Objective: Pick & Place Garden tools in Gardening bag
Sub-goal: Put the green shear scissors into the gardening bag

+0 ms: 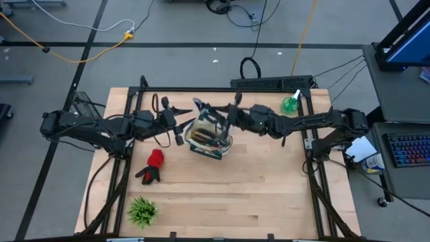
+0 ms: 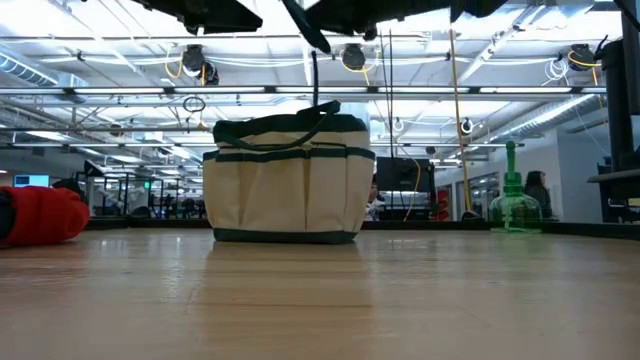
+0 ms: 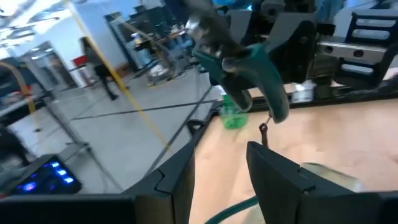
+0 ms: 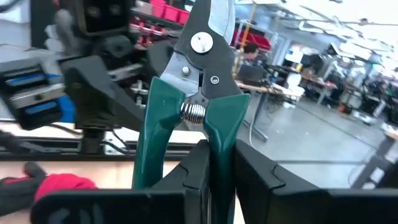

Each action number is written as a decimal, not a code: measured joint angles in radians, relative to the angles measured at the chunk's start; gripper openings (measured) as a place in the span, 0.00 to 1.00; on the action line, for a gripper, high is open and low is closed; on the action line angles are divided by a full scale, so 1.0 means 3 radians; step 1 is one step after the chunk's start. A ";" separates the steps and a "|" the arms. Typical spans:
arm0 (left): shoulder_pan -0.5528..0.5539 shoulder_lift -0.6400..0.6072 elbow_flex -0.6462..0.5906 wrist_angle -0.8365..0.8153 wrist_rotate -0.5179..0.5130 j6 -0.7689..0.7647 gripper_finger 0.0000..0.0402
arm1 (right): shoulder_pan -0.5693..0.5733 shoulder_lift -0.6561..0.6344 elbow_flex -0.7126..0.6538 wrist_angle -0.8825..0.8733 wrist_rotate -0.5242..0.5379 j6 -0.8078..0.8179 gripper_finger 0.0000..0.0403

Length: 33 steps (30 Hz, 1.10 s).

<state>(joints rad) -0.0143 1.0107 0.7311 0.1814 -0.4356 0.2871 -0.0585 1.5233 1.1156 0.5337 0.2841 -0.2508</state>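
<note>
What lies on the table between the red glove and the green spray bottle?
The gardening bag stands between the red glove and the green spray bottle; the low view shows it, and the high view agrees.

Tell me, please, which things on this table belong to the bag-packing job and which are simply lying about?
Part of the job:
- gardening bag, tools already inside
- green-handled pruners, gripped in the right tool above the bag
- red-and-black glove, on the table
- green spray bottle, near the far edge
- left tool, open beside the bag

Lying about:
- spiky green plant
</note>
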 joint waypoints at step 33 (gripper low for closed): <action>0.0003 0.0001 0.0000 -0.0273 -0.0679 -0.0080 0.38 | 0.0082 0.0060 -0.0651 -0.1275 -0.0171 0.0803 0.11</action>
<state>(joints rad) -0.0135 1.0111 0.7311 0.0995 -0.6395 0.2631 -0.0339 1.5414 0.9203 0.1513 0.2329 -0.0099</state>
